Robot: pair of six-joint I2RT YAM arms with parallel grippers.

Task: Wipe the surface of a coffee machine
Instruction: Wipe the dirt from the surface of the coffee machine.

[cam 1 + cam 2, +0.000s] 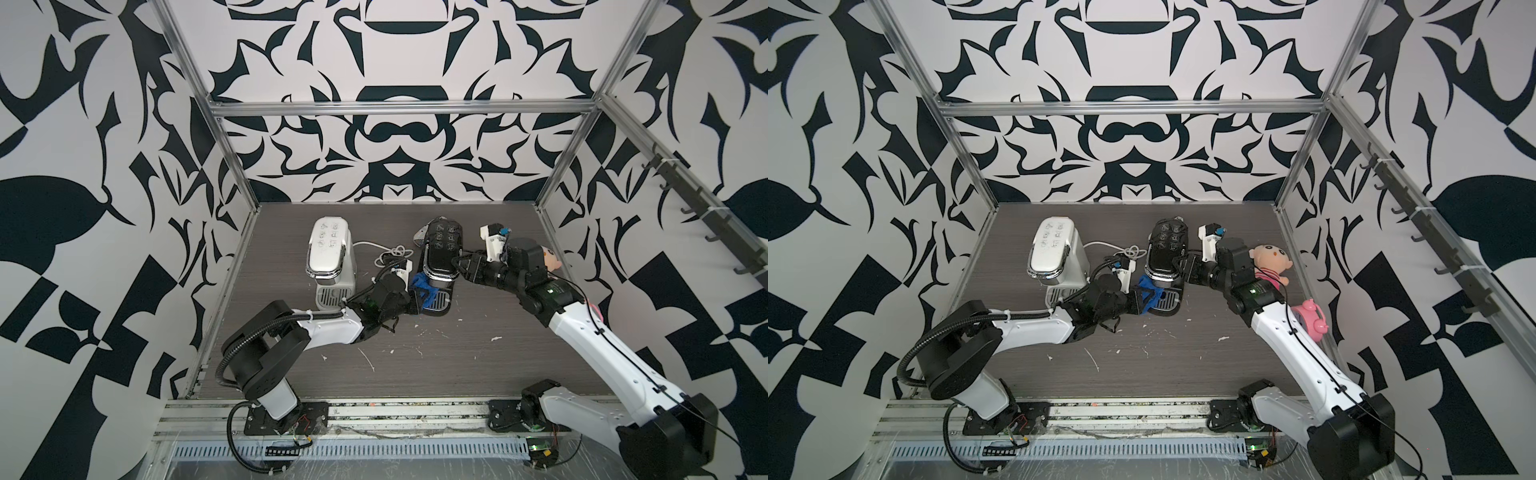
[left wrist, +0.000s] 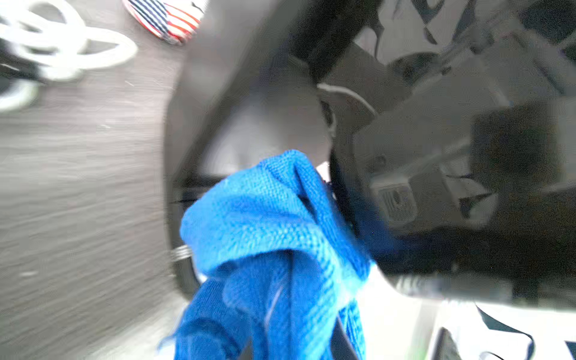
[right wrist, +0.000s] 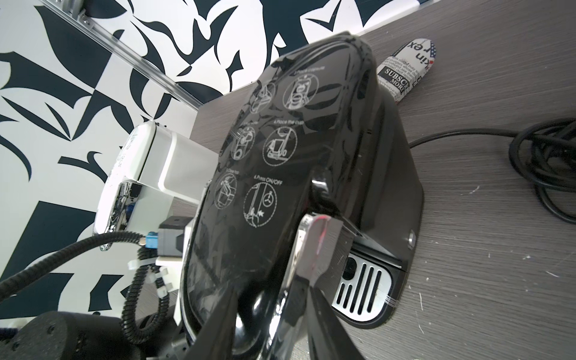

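Note:
A glossy black coffee machine (image 1: 442,249) (image 1: 1165,251) (image 3: 280,140) stands at mid-table, with white pictograms on its lid. My right gripper (image 1: 457,266) (image 3: 274,299) reaches in from the right and is shut on the rim of its head, one finger above the lid and one below. A blue cloth (image 1: 424,289) (image 1: 1150,293) (image 2: 271,224) is bunched in my left gripper (image 1: 417,305) (image 2: 290,336), which is shut on it. The cloth presses against the machine's front column (image 2: 249,109), under the head and above the drip tray (image 3: 364,286). The cloth hides the left fingertips.
A white coffee machine (image 1: 328,249) (image 1: 1052,253) stands behind the left arm, with its white cord (image 1: 392,251) coiled behind. A patterned pouch (image 3: 405,68) lies behind the black machine and a black cord (image 3: 542,174) beside it. A plush doll (image 1: 1271,259) and a pink toy (image 1: 1310,320) sit by the right wall.

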